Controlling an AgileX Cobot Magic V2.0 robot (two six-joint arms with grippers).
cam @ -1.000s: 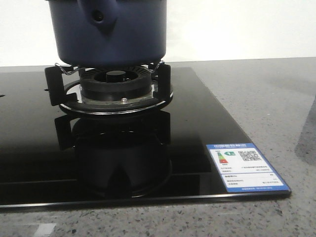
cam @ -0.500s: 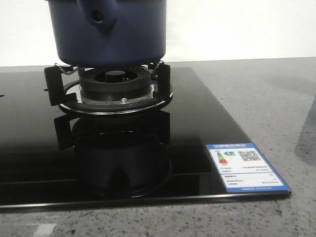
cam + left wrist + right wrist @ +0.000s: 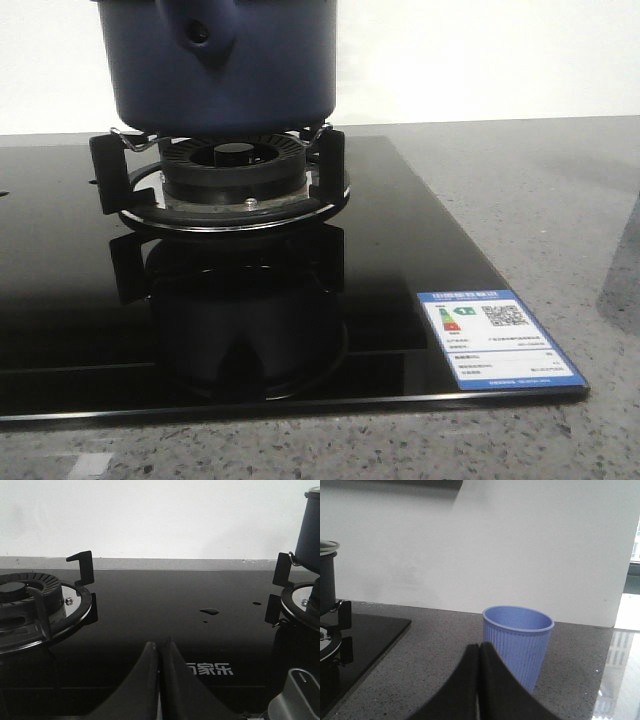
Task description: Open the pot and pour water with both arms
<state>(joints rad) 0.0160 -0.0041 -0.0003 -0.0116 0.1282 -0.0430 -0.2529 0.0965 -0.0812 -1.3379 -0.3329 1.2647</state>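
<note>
Pot, upper left, sits untouched on burner; left gripper and right gripper clenched empty. Lid-opening approach pending.

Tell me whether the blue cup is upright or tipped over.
Upright: the blue cup stands on its base on the counter, open rim facing up.

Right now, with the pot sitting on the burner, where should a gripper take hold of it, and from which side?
Probably by the stubby handle of the pot, coming from the front. The handle juts toward the front camera, while the body looks wide, round and smooth, offering the jaws little to close on. Both the left gripper and right gripper are shut and away from it.
</note>
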